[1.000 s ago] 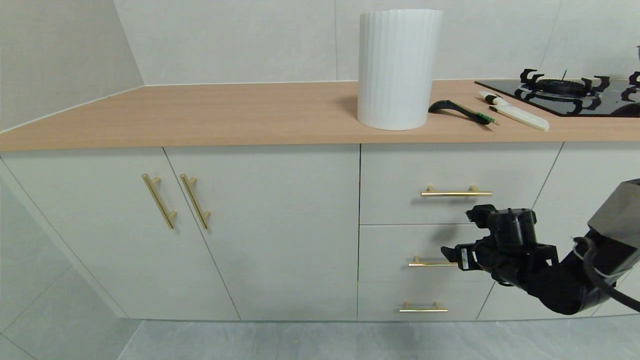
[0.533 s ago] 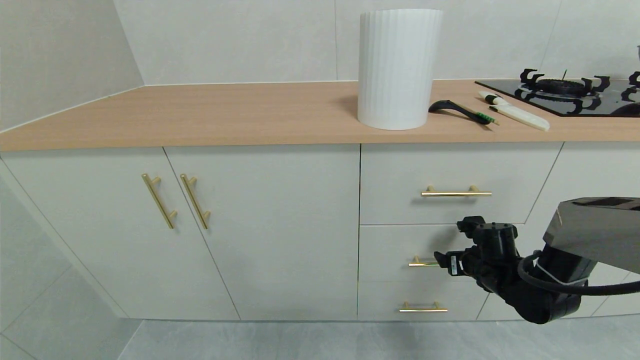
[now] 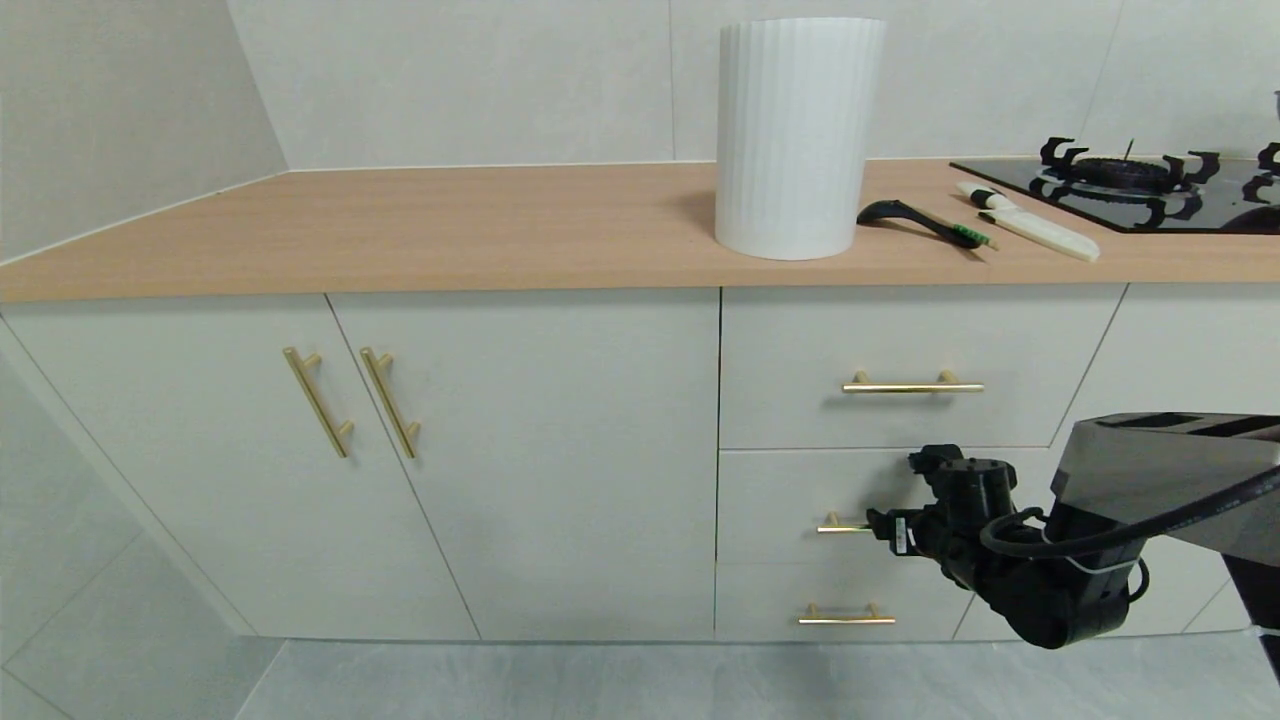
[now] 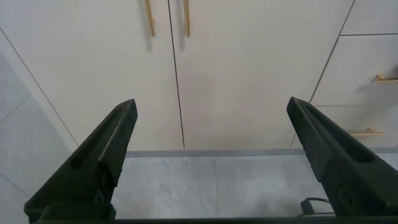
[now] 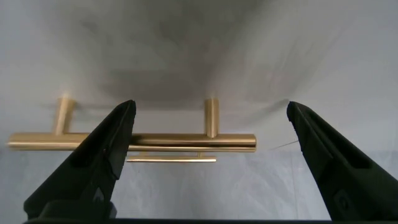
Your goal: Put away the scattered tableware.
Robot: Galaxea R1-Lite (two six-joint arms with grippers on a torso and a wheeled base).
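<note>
Head view: the tableware is all on the worktop toward its right end, near the front edge. A black-handled utensil and a white knife lie close but apart, between the tall white ribbed canister and the hob. Neither is touched, so nothing's put away yet. All three drawers below look shut. My right tool sits low at the cabinet front, right at the middle drawer handle, below the top drawer handle. Left wrist view: my left tool has its jaws spread wide w/ nothing in them, facing the double cupboard doors and the floor, well away from the tableware. Right wrist view: right tool is also spread wide and empty. The gold bar of the middle drawer handle lies across the gap, close in, but I see no contact, so it's not gripped. The bottom drawer handle shows beyond it. My read: v. early, approx. step one, i.e. getting a drawer open as a place for the items. Left to do: close on the bar, pull, then fetch utensil & knife one by one, drop them in, shut the drawer.
</note>
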